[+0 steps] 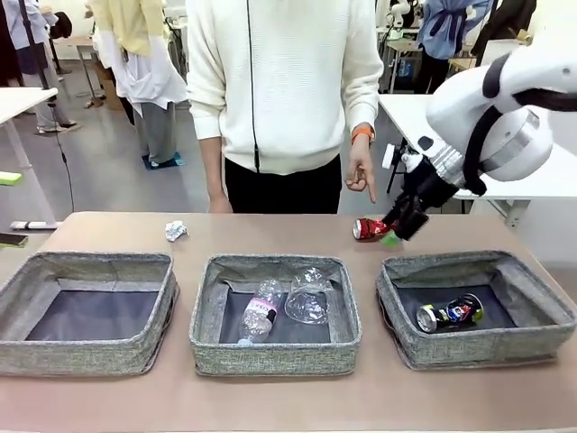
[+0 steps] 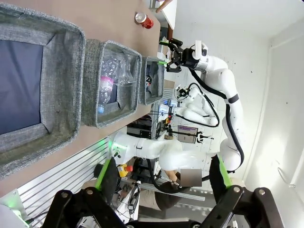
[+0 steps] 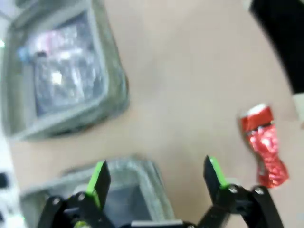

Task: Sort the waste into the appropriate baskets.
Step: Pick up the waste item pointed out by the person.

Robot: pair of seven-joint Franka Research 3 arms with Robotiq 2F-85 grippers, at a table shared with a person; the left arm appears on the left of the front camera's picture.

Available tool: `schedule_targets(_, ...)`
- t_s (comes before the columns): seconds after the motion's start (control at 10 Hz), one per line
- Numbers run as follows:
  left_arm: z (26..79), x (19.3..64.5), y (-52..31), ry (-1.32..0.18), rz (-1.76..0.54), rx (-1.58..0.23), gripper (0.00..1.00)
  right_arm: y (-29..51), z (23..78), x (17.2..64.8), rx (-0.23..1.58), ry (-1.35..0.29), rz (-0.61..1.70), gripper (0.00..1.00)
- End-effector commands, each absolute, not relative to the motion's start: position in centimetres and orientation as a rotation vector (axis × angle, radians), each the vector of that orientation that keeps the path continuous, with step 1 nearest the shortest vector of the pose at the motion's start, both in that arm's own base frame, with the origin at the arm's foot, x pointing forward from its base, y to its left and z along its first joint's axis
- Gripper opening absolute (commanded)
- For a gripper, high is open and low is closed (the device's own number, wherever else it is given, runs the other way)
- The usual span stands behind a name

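A crushed red can (image 1: pixel 369 229) lies on the table behind the right basket (image 1: pixel 487 348), which holds a crushed dark blue-silver can (image 1: pixel 450 313). My right gripper (image 1: pixel 397 234) hovers open just right of the red can, with nothing between its fingers. In the right wrist view the red can (image 3: pixel 263 146) lies off to the right of the open gripper (image 3: pixel 156 171), on the bare tabletop. The middle basket (image 1: pixel 275 357) holds a clear plastic bottle (image 1: pixel 259 311) and a clear cup (image 1: pixel 309 296). The left basket (image 1: pixel 81 357) is empty. A crumpled paper ball (image 1: pixel 176 231) lies behind it. My left gripper (image 2: pixel 152 204) stands open, near the left basket.
A person in a white sweater stands at the far edge; one hand (image 1: pixel 362 173) points a finger down at the red can. Bare tabletop (image 1: pixel 270 239) runs behind the baskets and a narrow strip in front. The left wrist view shows the three baskets (image 2: pixel 76 71) sideways and the red can (image 2: pixel 144 20).
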State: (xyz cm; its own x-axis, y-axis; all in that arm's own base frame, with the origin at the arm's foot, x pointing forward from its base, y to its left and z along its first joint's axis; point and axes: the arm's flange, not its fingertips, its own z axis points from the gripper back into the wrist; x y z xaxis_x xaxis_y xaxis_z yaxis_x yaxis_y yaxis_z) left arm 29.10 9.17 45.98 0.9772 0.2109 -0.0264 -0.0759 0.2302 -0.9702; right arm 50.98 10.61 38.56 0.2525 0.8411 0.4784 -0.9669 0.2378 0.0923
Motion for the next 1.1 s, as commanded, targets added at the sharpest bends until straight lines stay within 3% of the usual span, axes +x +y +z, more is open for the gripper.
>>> schedule_targets(0.0, 46.1, 29.1, 9.2, -0.138, 0.185, -1.335, 1.00, 9.7, 41.1, 53.3, 0.234, -0.303, 1.540, 1.00)
schedule_targets(0.1, 46.1, 29.1, 9.2, -0.138, 0.185, -1.335, 1.00, 10.0, 40.7, 54.2, 0.095, -0.357, 1.510, 1.00)
schedule_targets(0.3, 46.1, 29.1, 9.2, -0.138, 0.185, -1.335, 1.00, 11.3, 38.1, 56.8, 0.049, -0.455, 1.502, 1.00)
schedule_targets(0.7, 46.1, 29.1, 9.2, -0.138, 0.185, -1.335, 1.00, 11.5, 34.3, 62.6, 0.051, -0.413, 1.347, 1.00)
schedule_targets(1.0, 46.1, 29.1, 9.2, -0.138, 0.185, -1.335, 1.00, 11.6, 31.7, 64.4, 0.095, -0.364, 1.336, 1.00)
